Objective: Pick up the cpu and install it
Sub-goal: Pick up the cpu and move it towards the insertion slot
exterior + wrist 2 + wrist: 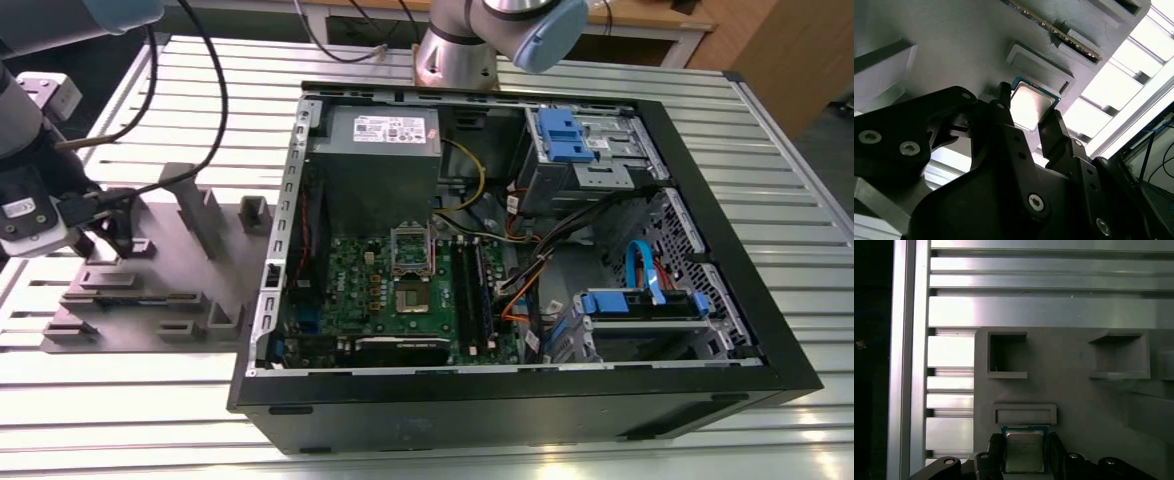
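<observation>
Pickup step: black two-fingered end effector (1025, 441) looks clamped on the small square silvery cpu (1024, 455) at a grey moulded tray (1079, 405); lifting calls for a level pull.

Centre frame: black gripper (1028, 105), fingers (1004, 107) pressed on opp. edges of cpu (1030, 109), silvery top facing cam. Just beyond cpu, raised rect. pocket (1040, 66) on grey fixture plate (954, 45); RAM stick (1059, 31) farther off; alu slatted table (1126, 82) alongside.

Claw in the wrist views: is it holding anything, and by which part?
The claw grips the cpu by two opposite side edges.
</observation>
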`<state>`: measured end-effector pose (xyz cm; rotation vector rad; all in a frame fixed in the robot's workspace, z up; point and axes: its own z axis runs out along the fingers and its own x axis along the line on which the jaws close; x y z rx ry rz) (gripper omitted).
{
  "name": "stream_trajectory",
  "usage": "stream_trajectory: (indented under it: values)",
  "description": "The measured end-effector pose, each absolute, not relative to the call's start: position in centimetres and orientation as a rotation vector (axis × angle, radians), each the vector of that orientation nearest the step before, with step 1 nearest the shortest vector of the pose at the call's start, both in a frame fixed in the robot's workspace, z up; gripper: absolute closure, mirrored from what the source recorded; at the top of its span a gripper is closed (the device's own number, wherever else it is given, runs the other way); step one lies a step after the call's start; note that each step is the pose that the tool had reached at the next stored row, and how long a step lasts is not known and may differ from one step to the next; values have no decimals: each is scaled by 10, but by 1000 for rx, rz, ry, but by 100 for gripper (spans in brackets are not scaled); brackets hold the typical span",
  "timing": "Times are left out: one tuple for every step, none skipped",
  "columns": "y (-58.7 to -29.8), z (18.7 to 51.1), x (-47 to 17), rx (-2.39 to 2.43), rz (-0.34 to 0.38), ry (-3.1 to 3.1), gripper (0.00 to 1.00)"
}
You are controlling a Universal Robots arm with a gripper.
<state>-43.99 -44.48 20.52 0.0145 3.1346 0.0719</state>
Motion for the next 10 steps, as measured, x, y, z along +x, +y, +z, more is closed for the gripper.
stream_trajectory:
  values:
    - [-445, 207, -440, 14, 72, 3135, 53]
    - [-445, 208, -440, 15, 72, 3135, 53]
    - [-445, 210, -440, 14, 72, 3135, 53]
    - [-445, 212, -440, 14, 72, 3135, 53]
    - [-445, 213, -440, 14, 72, 3134, 53]
    - [-445, 215, -440, 14, 72, 3135, 53]
    - [-445, 217, -440, 15, 72, 3135, 53]
    - [-445, 218, -440, 14, 72, 3134, 53]
    - [-445, 220, -439, 14, 72, 3135, 53]
    - [-445, 222, -439, 14, 72, 3135, 53]
